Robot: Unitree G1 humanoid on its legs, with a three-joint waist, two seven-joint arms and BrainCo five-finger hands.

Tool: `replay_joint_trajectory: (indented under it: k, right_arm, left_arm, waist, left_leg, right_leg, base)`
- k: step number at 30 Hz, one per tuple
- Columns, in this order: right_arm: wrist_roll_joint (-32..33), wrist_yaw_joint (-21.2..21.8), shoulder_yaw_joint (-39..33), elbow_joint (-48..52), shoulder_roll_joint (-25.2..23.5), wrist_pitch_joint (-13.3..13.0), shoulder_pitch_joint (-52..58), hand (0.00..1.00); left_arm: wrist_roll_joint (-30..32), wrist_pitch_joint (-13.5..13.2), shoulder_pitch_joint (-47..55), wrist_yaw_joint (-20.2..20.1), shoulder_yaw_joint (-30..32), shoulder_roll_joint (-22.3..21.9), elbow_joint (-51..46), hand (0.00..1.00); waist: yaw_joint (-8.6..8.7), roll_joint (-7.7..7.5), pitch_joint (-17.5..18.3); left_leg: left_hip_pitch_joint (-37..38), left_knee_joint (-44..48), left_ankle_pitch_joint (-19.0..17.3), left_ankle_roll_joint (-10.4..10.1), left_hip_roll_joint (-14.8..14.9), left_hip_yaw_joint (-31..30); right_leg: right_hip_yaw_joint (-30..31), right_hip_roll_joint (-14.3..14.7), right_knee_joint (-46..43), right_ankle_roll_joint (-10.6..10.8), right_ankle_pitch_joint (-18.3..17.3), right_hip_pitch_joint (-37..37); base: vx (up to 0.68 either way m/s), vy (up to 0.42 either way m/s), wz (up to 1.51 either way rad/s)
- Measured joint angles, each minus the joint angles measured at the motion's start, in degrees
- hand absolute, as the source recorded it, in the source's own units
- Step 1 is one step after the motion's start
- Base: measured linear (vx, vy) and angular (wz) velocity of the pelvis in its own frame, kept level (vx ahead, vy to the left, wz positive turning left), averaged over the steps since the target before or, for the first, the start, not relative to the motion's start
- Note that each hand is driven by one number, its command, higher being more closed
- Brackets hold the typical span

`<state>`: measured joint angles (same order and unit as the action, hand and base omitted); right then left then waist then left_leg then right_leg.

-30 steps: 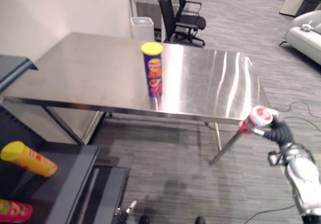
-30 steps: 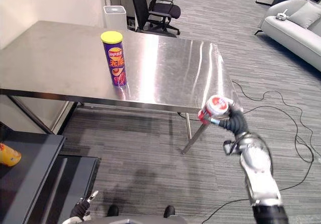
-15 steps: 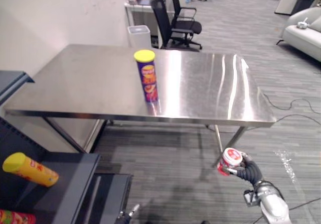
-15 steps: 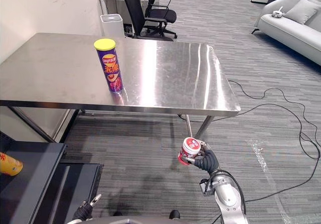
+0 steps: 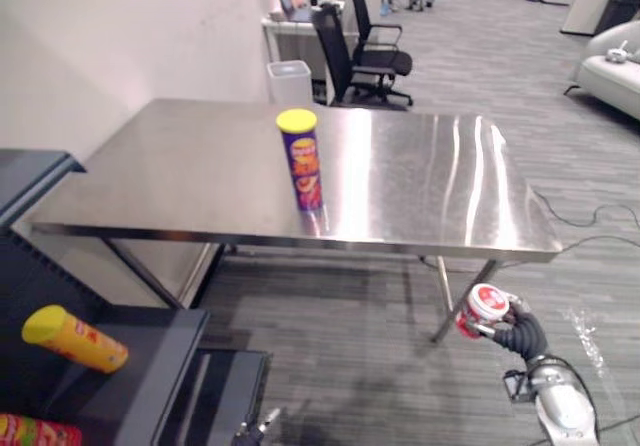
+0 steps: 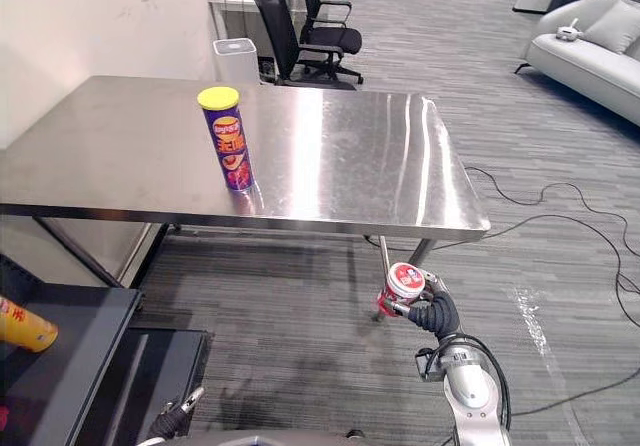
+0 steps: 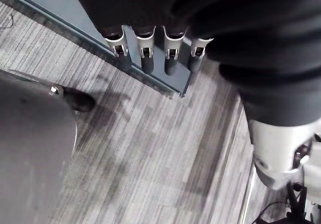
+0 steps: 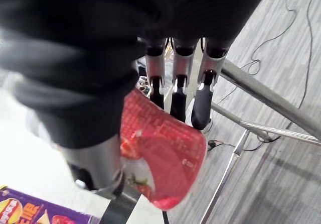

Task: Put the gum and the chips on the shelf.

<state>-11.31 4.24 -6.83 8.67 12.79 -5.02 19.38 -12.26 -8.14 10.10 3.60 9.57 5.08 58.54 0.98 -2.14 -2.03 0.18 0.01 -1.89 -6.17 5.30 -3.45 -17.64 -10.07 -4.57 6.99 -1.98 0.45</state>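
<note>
Grey ribbed carpet runs all round, and in the middle of it stands the steel table (image 5: 200,181), its flat brushed top throwing long streaks of glare. Upright on that top, toward the near edge, is the chips can (image 5: 302,161), a tall purple cylinder capped with a yellow lid. The gum (image 6: 404,284) is off the table altogether, lower than the top and just in front of the near right leg. It's a squat round tub in red and white (glossy wrap, going by the wrist view). The right hand (image 6: 436,316) has its fingers (image 8: 173,91) curled round it. The left hand (image 7: 146,56) holds its fingers straight in a row, gripping nothing, above the carpet. Left of the table and lower sits the dark shelf (image 5: 160,386), made of flat matte boards, with a yellow can (image 5: 75,338) standing upright on it. Beyond the table's far edge are black office chairs (image 5: 380,58) and a pale square bin (image 5: 288,71).
</note>
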Motion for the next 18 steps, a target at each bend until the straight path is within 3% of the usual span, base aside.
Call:
replay_joint_trajectory:
  k: [4, 8, 10, 11, 12, 14, 15, 16, 17, 18]
  right_arm:
    - [0.09, 0.08, 0.07, 0.49, 2.26, 0.0, -1.07, 1.0]
    - [0.13, 0.09, -0.02, 2.48, 4.67, -0.02, -1.05, 1.0]
    - [0.21, 0.13, -0.02, 3.26, 5.23, -0.02, -1.1, 1.0]
    - [0.21, 0.12, -0.23, 3.6, 5.52, -0.03, -1.48, 1.0]
    - [0.15, 0.08, -1.58, 3.78, 6.05, 0.07, -3.07, 1.0]
    - [0.15, -0.02, -2.58, 4.01, 6.38, 0.16, -3.66, 1.0]
    - [0.14, -0.18, -3.03, 3.97, 6.18, 0.23, -3.88, 1.0]
    - [0.11, 0.06, -3.09, 3.7, 5.51, 0.75, -3.17, 1.0]
    - [0.09, 0.09, -3.6, 3.84, 4.47, 0.76, -2.63, 1.0]
    - [0.13, 0.01, -4.54, 3.86, 2.78, 0.78, -2.74, 1.0]
  left_arm:
    - [-0.48, -0.05, 0.42, 0.13, 2.71, 0.07, -0.33, 0.0]
    - [-0.78, 0.1, 1.96, 0.14, 4.36, 0.16, -0.09, 0.0]
    - [-1.15, 0.79, 2.97, 0.55, 5.68, 0.05, 0.57, 0.0]
    - [-1.21, 1.23, 3.02, 0.72, 6.86, -0.23, 1.04, 0.0]
    - [-2.38, 1.3, 3.36, 0.89, 8.24, -1.06, 0.89, 0.0]
    - [-2.89, 1.31, 4.02, 0.95, 8.3, -1.8, 0.76, 0.0]
    - [-3.01, 1.28, 4.26, 1.05, 7.58, -1.99, -1.03, 0.0]
    - [-3.09, 1.11, 3.98, 1.01, 7.22, -0.8, -2.89, 0.0]
    - [-3.11, 1.16, 3.24, 0.98, 7.64, -0.41, -3.16, 0.0]
    - [-3.11, 1.26, 2.62, 1.06, 8.89, -0.13, -3.22, 0.0]
  waist:
    - [-1.15, -0.13, -2.84]
    - [-1.39, -0.39, -5.79]
    - [-1.42, -0.44, -6.78]
    - [-1.38, -1.31, -6.78]
    - [-1.44, -1.05, -7.74]
    - [-1.45, 0.26, -7.61]
    - [-0.68, 1.11, -7.56]
    - [-0.3, -0.34, -6.7]
    - [-0.11, -0.35, -6.64]
    - [-0.08, -0.35, -6.77]
  left_leg:
    - [-3.32, 9.12, -4.72, -0.67, 0.35, -2.11]
    - [-6.7, 12.94, -5.82, -0.3, 0.47, -5.08]
    - [-8.56, 12.53, -5.02, 7.36, 4.49, 4.19]
    - [-8.5, 13.49, -5.5, 9.91, 7.43, 11.93]
    - [-11.74, 26.82, -6.33, 11.68, 11.91, 21.81]
    - [-12.02, 34.0, -6.58, 13.54, 13.7, 27.13]
    - [-14.48, 34.62, -4.15, 15.83, 14.58, 30.54]
    - [-13.92, 25.75, -0.33, 13.41, 11.44, 31.68]
    - [-13.08, 25.04, -1.05, 11.83, 10.8, 32.84]
    - [-12.87, 32.87, -5.09, 12.43, 13.46, 36.88]
  right_leg:
    - [-1.1, -0.97, -9.77, -0.94, -5.98, -2.2]
    - [-5.47, -2.47, -16.86, -1.88, -10.69, -3.66]
    - [-8.84, -3.12, -18.51, -2.77, -11.34, -4.22]
    - [-10.62, -4.1, -18.32, -3.3, -11.49, -4.33]
    - [-12.4, -5.25, -20.74, -4.76, -13.09, -5.26]
    - [-13.58, -5.79, -22.78, -4.58, -14.15, -5.55]
    - [-15.45, -6.46, -25.12, -4.33, -15.14, -6.3]
    - [-17.34, -7.25, -22.49, -4.97, -15.17, -7.22]
    - [-19.88, -7.59, -20.43, -5.45, -13.87, -6.69]
    - [-22.49, -7.7, -19.68, -4.99, -13.0, -6.15]
  base:
    - [-0.09, -0.043, 0.19]
    - [-0.08, -0.1, 0.59]
    - [-0.07, -0.163, 0.78]
    - [-0.05, -0.11, 0.89]
    - [-0.03, -0.08, 0.72]
    - [0.0, -0.066, 0.67]
    - [-0.02, -0.113, 1.18]
    - [-0.04, -0.128, 1.35]
    - [-0.07, -0.096, 1.07]
    - [-0.04, -0.095, 1.07]
